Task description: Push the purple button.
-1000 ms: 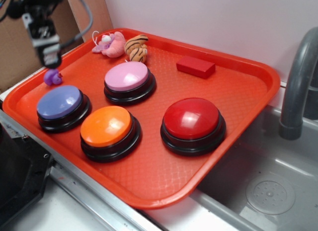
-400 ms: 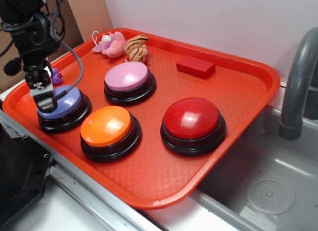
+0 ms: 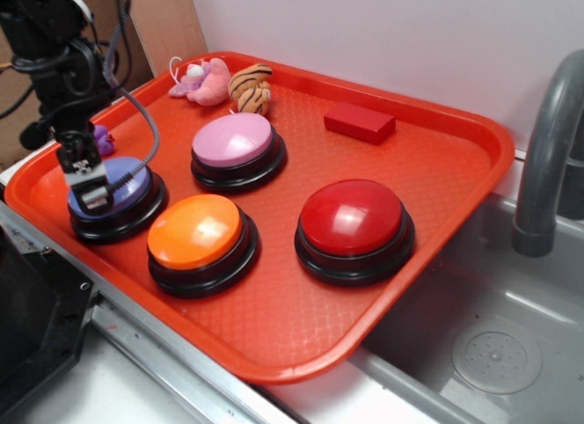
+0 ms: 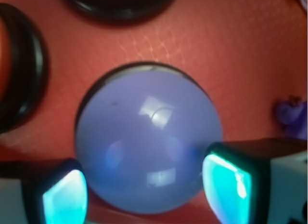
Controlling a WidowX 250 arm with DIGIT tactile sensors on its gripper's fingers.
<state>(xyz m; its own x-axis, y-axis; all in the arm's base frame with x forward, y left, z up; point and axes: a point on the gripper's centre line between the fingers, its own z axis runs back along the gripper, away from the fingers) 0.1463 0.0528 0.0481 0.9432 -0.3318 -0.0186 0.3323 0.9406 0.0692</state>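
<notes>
Your black gripper (image 3: 92, 194) sits low over the periwinkle dome button with the black base (image 3: 123, 182), at the near-left corner of the orange-red plastic tray (image 3: 438, 182). In the wrist view its fingers (image 4: 226, 183) stand wide apart, straddling the dome's near edge (image 4: 144, 137).

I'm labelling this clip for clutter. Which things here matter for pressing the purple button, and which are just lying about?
Part of the job:
- purple button
- gripper, low over that button, fingers apart

Just lying about:
- pink button
- orange button
- red button
- red block
- pink plush toy
- striped plush toy
- small purple figure
</notes>
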